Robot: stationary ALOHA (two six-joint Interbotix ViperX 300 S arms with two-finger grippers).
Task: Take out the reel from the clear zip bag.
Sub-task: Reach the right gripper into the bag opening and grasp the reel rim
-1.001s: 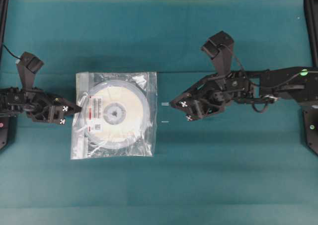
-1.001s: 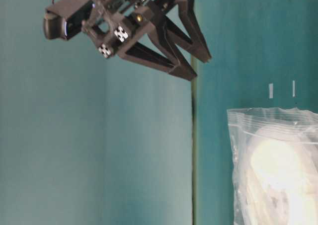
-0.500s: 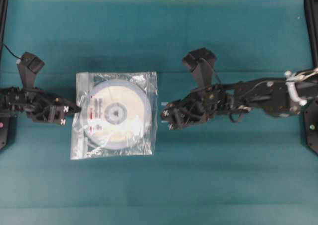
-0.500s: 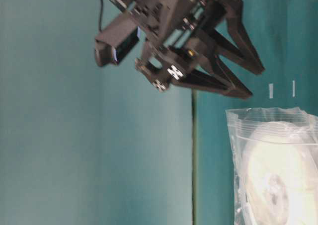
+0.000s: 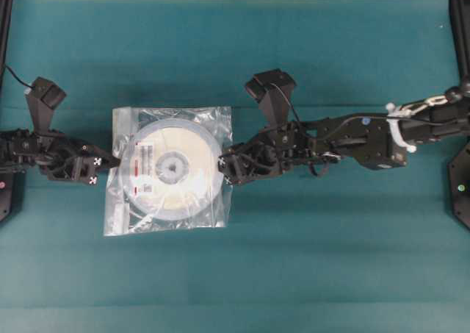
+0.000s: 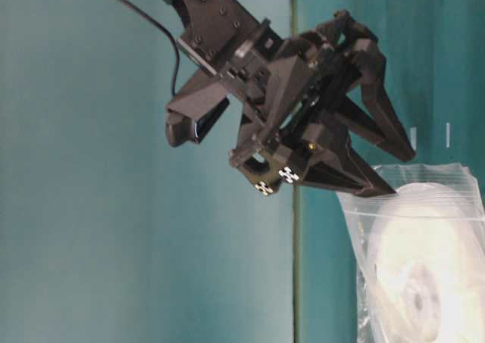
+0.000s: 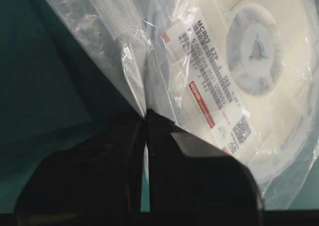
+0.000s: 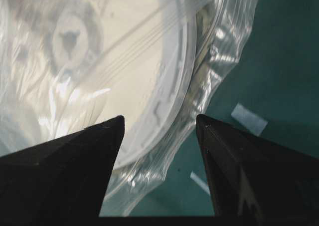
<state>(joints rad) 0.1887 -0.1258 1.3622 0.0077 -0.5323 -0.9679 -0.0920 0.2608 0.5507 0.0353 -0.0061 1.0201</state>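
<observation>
The clear zip bag (image 5: 121, 209) lies flat on the teal table with the reel (image 5: 173, 166) inside it, label to the left. My left gripper (image 5: 112, 161) is shut on the bag's left edge, by the whitish zip strip (image 7: 122, 24); in the left wrist view the left gripper (image 7: 145, 116) pinches the plastic beside the reel's label (image 7: 212, 81). My right gripper (image 5: 223, 168) is open and hovers over the bag's right edge. In the right wrist view its fingertips (image 8: 118, 120) straddle the bag's edge (image 8: 209, 71) and the reel's rim (image 8: 164, 101). The table-level view shows the right gripper (image 6: 402, 175) just above the bag (image 6: 364, 214).
Two small pale tape marks (image 6: 413, 137) lie on the table just right of the bag, both also in the right wrist view (image 8: 249, 118). Black frame posts (image 5: 4, 24) stand at the far corners. Teal table surface (image 5: 235, 274) extends in front of the bag.
My right arm has reached left and come down from well right of the bag to its right edge, jaws open. The left gripper and the bag have stayed put.
</observation>
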